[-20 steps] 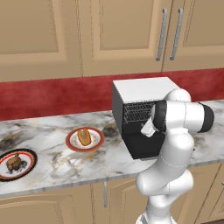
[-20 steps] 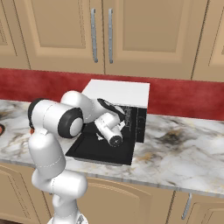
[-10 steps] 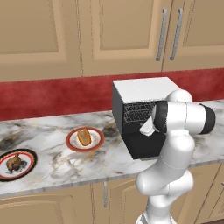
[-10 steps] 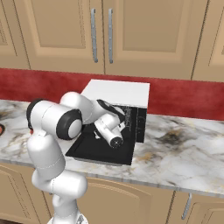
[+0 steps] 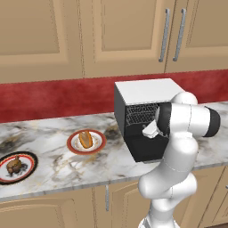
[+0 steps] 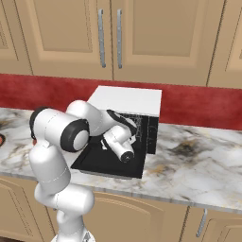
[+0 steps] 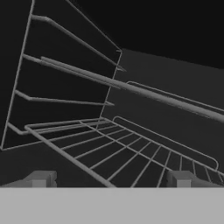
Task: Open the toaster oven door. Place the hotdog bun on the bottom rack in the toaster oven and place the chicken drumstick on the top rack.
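The toaster oven [image 5: 143, 90] [image 6: 127, 100] stands on the counter, and its door [image 5: 147, 150] [image 6: 105, 163] is folded down flat in front of it. My gripper [image 7: 111, 179] is open at the oven mouth with nothing between its fingertips [image 7: 41, 178]. Just ahead of them lies the bottom rack [image 7: 131, 157], and the top rack [image 7: 144, 91] runs edge-on above it. Both racks are bare. To the left of the oven, the hotdog bun [image 5: 85, 139] rests on a red-rimmed plate [image 5: 74, 145]. Further left, the chicken drumstick [image 5: 14, 164] sits on a dark plate [image 5: 27, 171].
Wooden wall cabinets [image 5: 124, 35] hang above a red backsplash [image 5: 53, 95]. The marble counter [image 6: 198, 165] stretches to the right of the oven. My arm's elbow [image 5: 191, 120] hangs over the counter's front edge beside the lowered door.
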